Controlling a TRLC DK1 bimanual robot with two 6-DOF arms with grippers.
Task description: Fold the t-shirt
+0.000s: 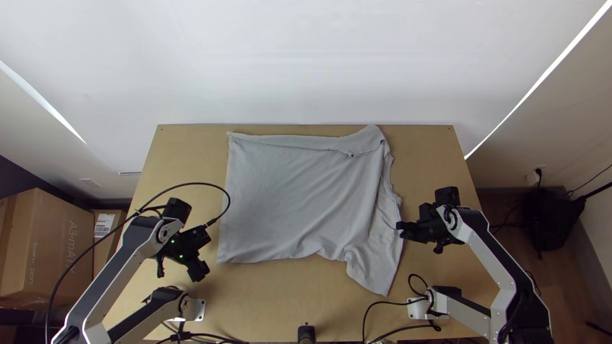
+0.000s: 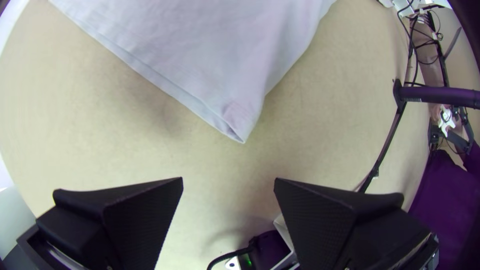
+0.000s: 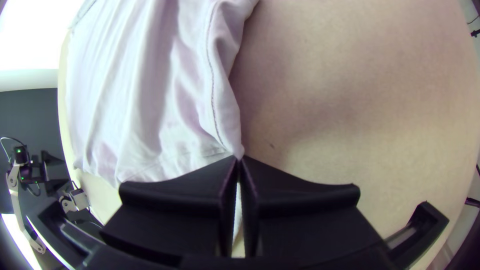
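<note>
The grey t-shirt (image 1: 299,197) lies spread on the table, its top edge turned over in a narrow strip and one sleeve slanting toward the near edge at the right. My left gripper (image 1: 201,255) is left of the shirt, apart from it; in the left wrist view the left gripper (image 2: 228,182) stands open, with a shirt corner (image 2: 237,117) beyond it. At the shirt's right edge is my right gripper (image 1: 400,230). In the right wrist view the right gripper (image 3: 238,159) is shut on a seamed edge of the t-shirt (image 3: 175,100).
Bare wooden table (image 1: 433,165) borders the shirt on both sides and toward the near edge. Cables (image 1: 376,309) loop over the near right part. Cardboard boxes (image 1: 51,248) stand on the floor beyond the table's left side.
</note>
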